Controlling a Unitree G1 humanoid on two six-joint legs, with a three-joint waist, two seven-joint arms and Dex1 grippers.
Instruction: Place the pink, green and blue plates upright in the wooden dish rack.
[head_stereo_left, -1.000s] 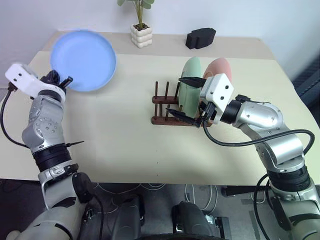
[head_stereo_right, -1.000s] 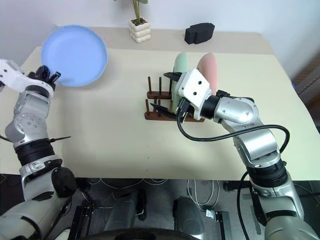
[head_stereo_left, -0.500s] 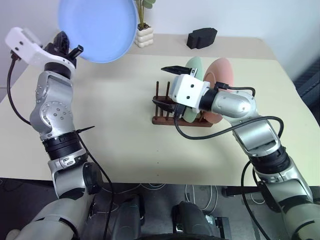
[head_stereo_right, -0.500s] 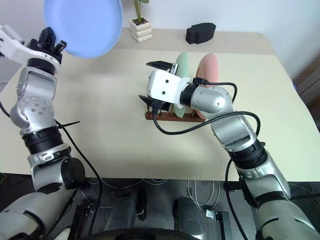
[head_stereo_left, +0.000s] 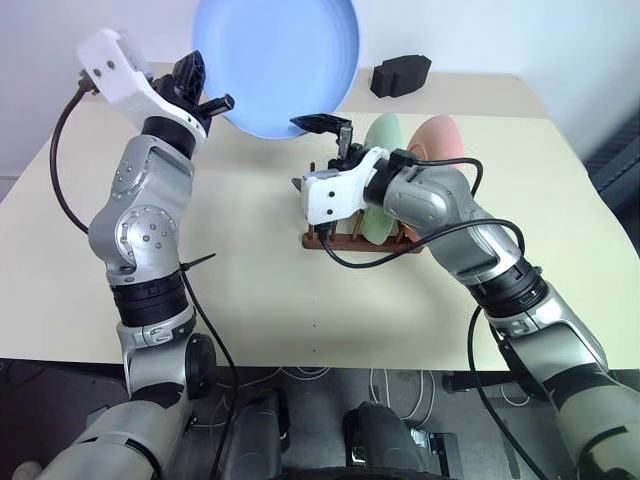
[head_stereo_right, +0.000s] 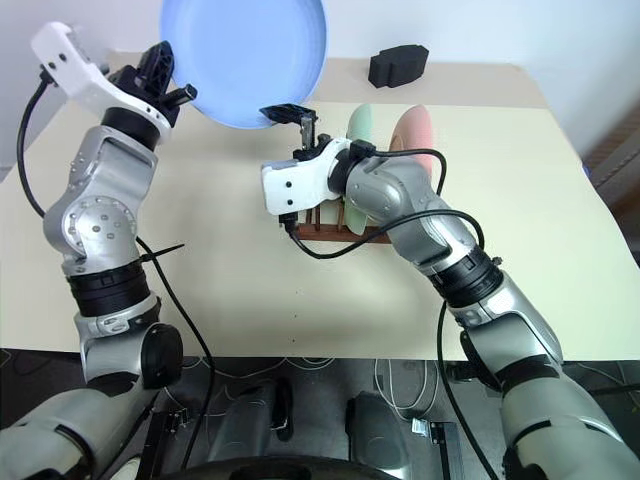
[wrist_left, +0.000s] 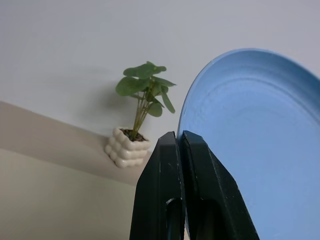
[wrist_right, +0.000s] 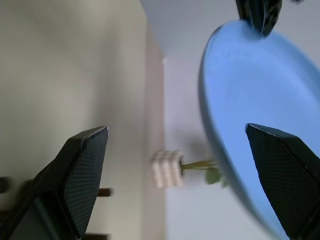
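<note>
left gripper (head_stereo_left: 203, 92) is pinched tight on the rim of the blue plate (head_stereo_left: 276, 62), which i see raised high above the far side of the table (head_stereo_left: 240, 260), tilted with its hollow face toward me. right gripper (head_stereo_left: 318, 150) is spread wide with nothing in it, one finger (head_stereo_left: 322, 123) in front of the plate's lower edge and the other down by the rack.

from the head cameras i get the whole layout: the wooden dish rack (head_stereo_left: 345, 232) sits mid-table, the green plate (head_stereo_left: 383, 150) and the pink plate (head_stereo_left: 440, 145) already upright in it side by side, pink on the far right. the rack's left pegs are partly hidden behind the white housing of my right wrist.

the left wrist camera gives me what the head views don't: the two black fingers (wrist_left: 170, 190) pressed together on the rim, the plate's raised edge and smooth matte inside, and the small potted plant (wrist_left: 134, 125) against the wall behind.

the right wrist camera shows its own fingers (wrist_right: 82, 170) well apart, the plate's rim running between them toward the far finger, and the left gripper's tip clamped on the plate's opposite edge. whether the right finger touches the plate i cannot tell.

a black object (head_stereo_left: 402, 75) rests at the table's back edge.
</note>
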